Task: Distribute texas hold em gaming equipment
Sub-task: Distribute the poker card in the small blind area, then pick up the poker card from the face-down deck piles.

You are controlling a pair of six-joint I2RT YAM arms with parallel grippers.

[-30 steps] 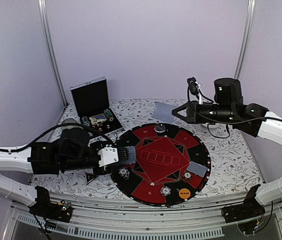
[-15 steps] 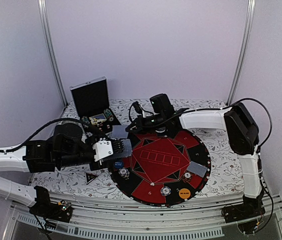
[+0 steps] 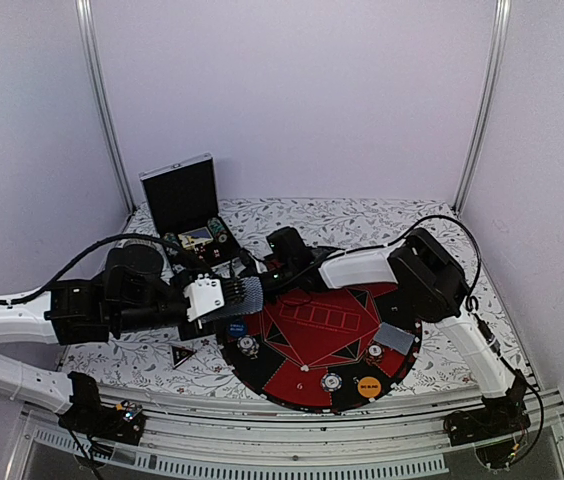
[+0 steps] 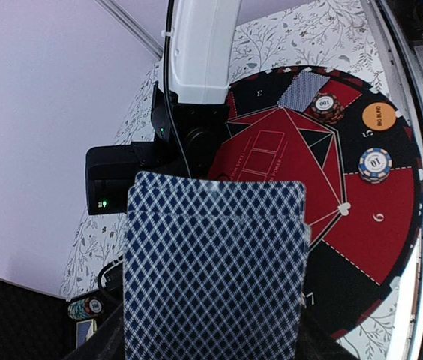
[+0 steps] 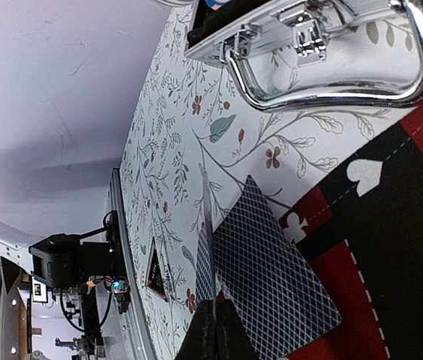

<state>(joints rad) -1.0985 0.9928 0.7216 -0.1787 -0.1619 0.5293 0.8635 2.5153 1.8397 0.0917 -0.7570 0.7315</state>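
The floral-patterned counter point(image 3: 382, 215) carries a large round red-and-black mat point(image 3: 297, 385), the reference for all positions below. A silver-edged black case point(image 3: 184, 200) stands open beyond the mat's far-left rim.

The left claw point(image 3: 228, 298) is at the mat's left rim, clamped on a stack of blue lattice-backed playing cards point(image 4: 215, 270). The right claw point(image 5: 213, 319) is over the mat's far-left rim, pressed together on a single card point(image 5: 205, 255) seen edge-on.

A loose card point(image 3: 394, 337) lies on the mat's right sector. An orange round button point(image 3: 368, 387) sits on the near-right sector and a blue round button point(image 3: 237, 327) at the left rim. Three striped round chips point(image 3: 248, 346) rest on the mat's near half. A small black triangular marker point(image 3: 182, 353) lies on the counter, left of the mat.
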